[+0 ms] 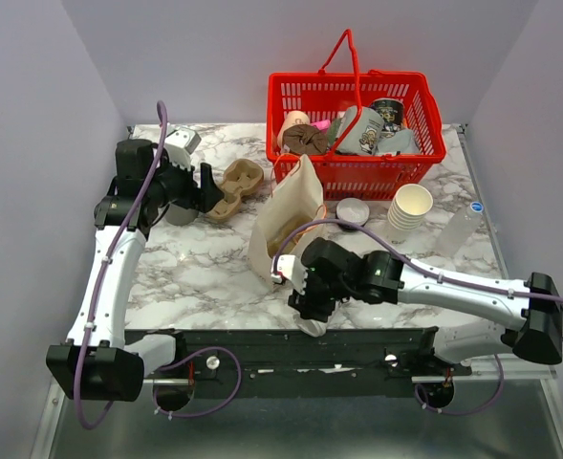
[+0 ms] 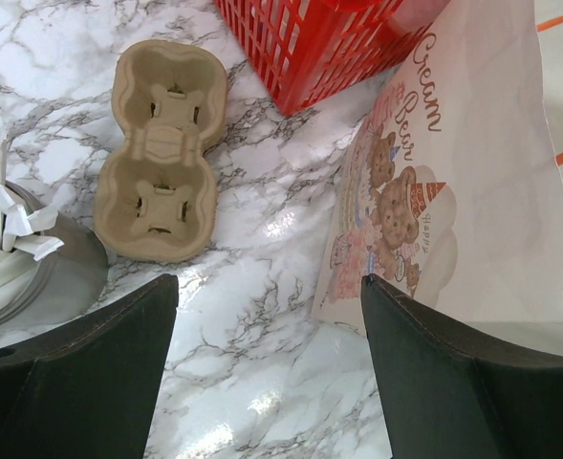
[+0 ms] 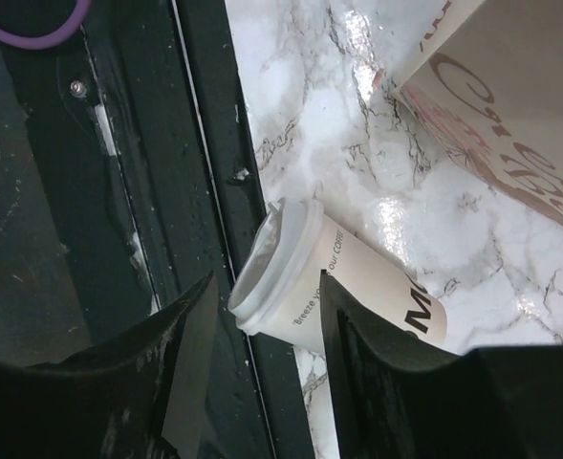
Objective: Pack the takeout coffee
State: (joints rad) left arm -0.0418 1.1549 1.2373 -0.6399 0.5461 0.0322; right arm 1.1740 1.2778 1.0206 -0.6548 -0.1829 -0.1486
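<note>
Top view: bright, even overhead light, soft shadows under the arms, sharp throughout. Wrist views: white glare blotches on the glossy worktop [image 2: 252, 239]; left end effector [image 2: 269, 287] and right end effector [image 3: 267, 282] read as dark, slightly soft silhouettes up close, and the right wrist view is dimmer on its left side.

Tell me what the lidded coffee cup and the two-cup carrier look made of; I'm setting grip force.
Coffee cup: matte white paper, it seems, with lettering printed on its wall; its lid looks like thin, faintly glossy white plastic with a moulded rim. Carrier: rough matte tan moulded pulp, probably, given its soft-edged pressed wells.
</note>
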